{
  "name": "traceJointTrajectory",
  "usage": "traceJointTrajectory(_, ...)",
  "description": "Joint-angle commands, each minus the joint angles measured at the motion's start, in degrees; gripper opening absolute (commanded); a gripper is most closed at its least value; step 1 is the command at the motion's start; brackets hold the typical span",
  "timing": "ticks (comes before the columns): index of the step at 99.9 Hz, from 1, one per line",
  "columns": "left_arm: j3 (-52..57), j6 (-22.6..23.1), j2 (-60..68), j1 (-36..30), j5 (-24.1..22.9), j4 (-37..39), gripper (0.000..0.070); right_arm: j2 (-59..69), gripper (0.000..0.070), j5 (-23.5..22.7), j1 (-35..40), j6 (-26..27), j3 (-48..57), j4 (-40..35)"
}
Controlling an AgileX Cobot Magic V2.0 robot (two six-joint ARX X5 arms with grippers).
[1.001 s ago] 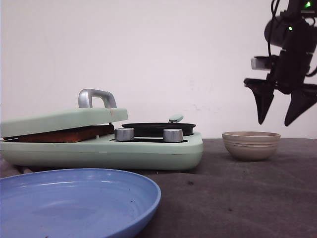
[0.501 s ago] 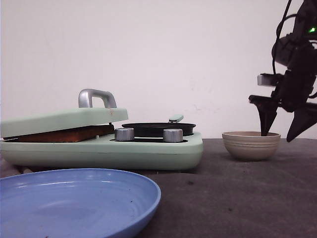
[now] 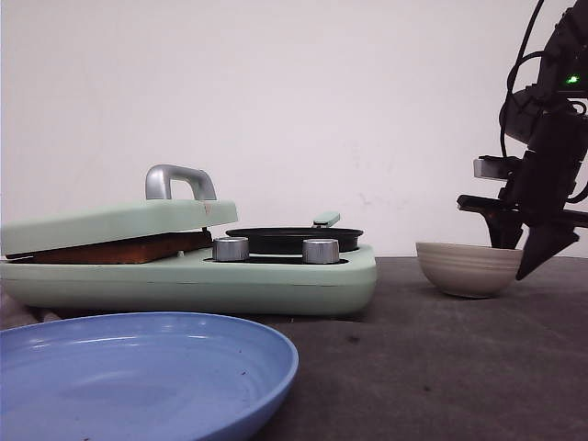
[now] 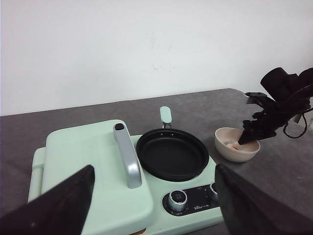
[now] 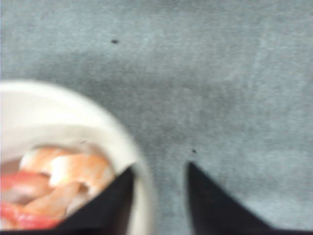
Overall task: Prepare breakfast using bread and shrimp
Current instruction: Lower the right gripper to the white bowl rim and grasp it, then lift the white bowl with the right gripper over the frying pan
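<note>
On dark grey table [image 3: 441,367] (white wall [image 3: 303,101] behind).

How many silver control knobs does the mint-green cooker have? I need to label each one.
2. Both silver control knobs sit on the front edge of the mint-green cooker, below the black round pan: one on the left, one on the right. None appears hidden.

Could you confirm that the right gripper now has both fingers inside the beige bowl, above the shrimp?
Not quite: the right gripper straddles the beige bowl's rim, one finger inside above the shrimp and the other outside over the table. The right wrist view shows this.
</note>
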Motion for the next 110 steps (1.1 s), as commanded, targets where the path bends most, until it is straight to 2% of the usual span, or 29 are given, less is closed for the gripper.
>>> traceJointTrajectory(1,0.31,0.09,0.2,-0.11,-0.28,0.48,0.0422,1.88,0.0006,-0.26,0.04,0.46,1.33,0.28)
traceJointTrajectory(20,0.31,0.09,0.2,-0.11,-0.28,0.48,0.0422,1.88,0.0,-0.55,0.04,0.7,1.33,-0.09)
traceJointTrajectory(34,0.31,0.09,0.2,-0.11,-0.26,0.48,0.0422,1.25,0.0,-3.82,0.0,0.79,1.33,-0.7)
traceJointTrajectory(71,0.31,0.09,0.26,-0.11,-0.28,0.42,0.0422,-6.67,0.0,-3.76,0.09,1.05,1.33,-1.53)
traceJointTrajectory(86,0.31,0.09,0.46,-0.11,-0.28,0.26,0.0422,-10.27,0.0,-3.85,0.9,2.32,1.33,0.26)
traceJointTrajectory(110,0.31,0.13,0.5,-0.11,-0.31,-1.05,0.0422,-13.64,0.0,-7.56,4.39,5.18,1.33,5.68)
